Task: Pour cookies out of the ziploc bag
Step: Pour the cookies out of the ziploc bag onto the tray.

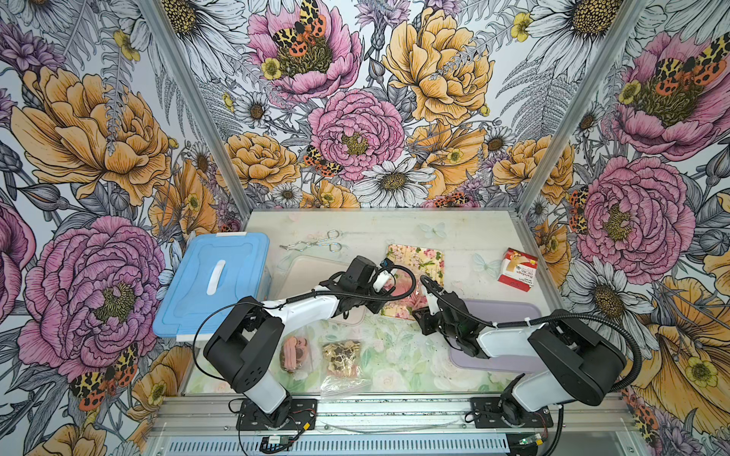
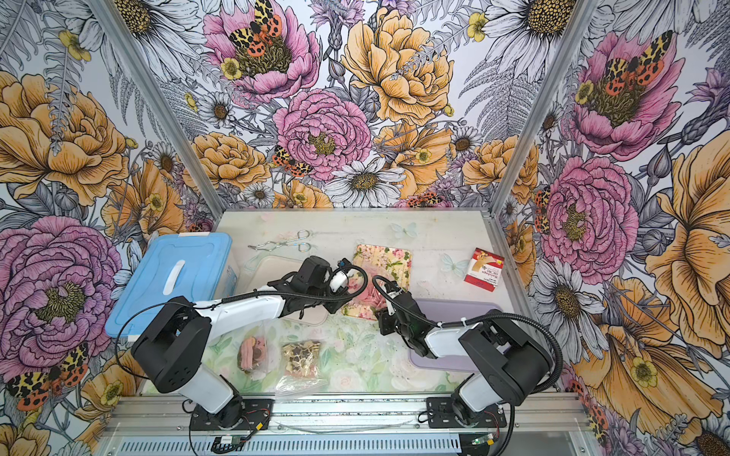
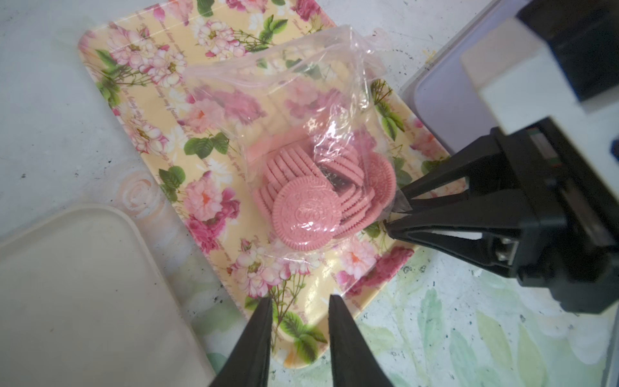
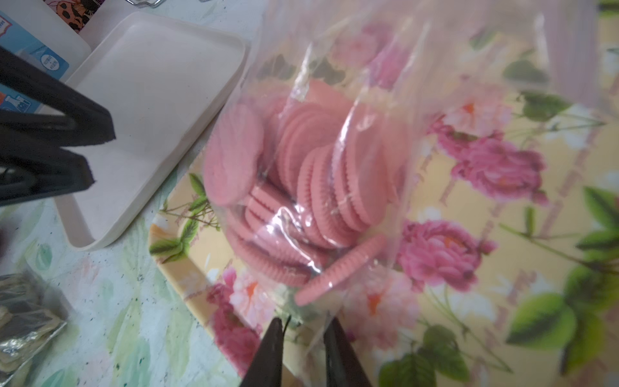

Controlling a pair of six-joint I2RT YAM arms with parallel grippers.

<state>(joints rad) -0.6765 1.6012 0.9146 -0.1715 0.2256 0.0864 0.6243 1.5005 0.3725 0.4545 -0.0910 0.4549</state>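
Here, the yellow rectangular tray with printed roses (image 1: pixel 414 260) carries the clear plastic ziploc bag (image 3: pixel 284 100), which lies on it. At one edge of the tray the right gripper (image 3: pixel 397 211) has its black fingers narrowly apart around a corner of the bag, and I cannot tell if they pinch it; the left gripper (image 3: pixel 299 301) hangs above another edge, fingers slightly apart, holding nothing. The plain pink round cookies (image 3: pixel 303 214) are piled inside the bag, on the tray.

Glossy crinkled clear-plastic ziploc bag (image 3: pixel 254 83), matt ridged pink cookies (image 3: pixel 303 214), glossy floral tray (image 3: pixel 140 100)
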